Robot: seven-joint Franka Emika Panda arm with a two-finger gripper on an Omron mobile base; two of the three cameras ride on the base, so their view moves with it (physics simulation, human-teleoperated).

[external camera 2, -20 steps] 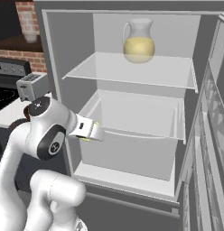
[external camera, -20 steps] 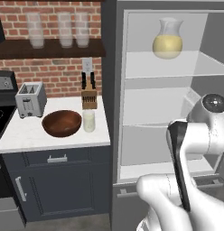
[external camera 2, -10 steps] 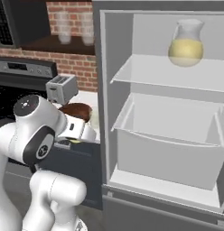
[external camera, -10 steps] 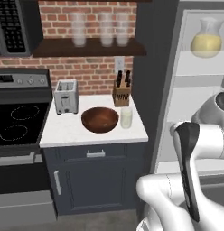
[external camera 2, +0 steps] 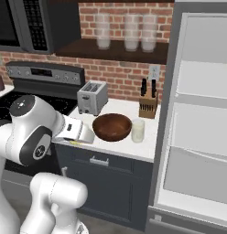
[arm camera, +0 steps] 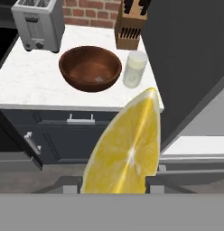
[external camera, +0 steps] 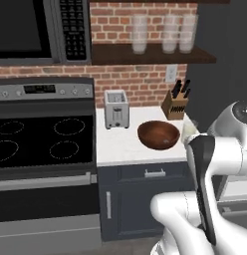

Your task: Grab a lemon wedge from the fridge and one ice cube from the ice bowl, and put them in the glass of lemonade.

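- gripper (arm camera: 114, 187) closed partway on the lemon wedge (arm camera: 125, 151); wedge sits between the two finger tips, point up, cut face toward the camera, big in the hand view
- gripper held in front of the dark lower cabinet (arm camera: 64, 131), off the counter edge, not over the counter yet
- ice bowl (arm camera: 90, 67) on the white counter (arm camera: 28, 83), dark wood, wide and round; one pale ice cube (arm camera: 99, 79) on its floor
- glass of lemonade (arm camera: 134, 68) just beside the bowl on the fridge side, upright, cream-yellow liquid
- toaster (external camera 2: 92, 97) on the counter near the stove (external camera: 43, 134); knife block (external camera 2: 148, 103) at the back by the brick wall
- fridge (external camera 2: 202, 114) open, white shelves showing, just beside the counter
- three frosted glasses (external camera: 163, 32) on the upper shelf; microwave (external camera: 41, 30) over the stove
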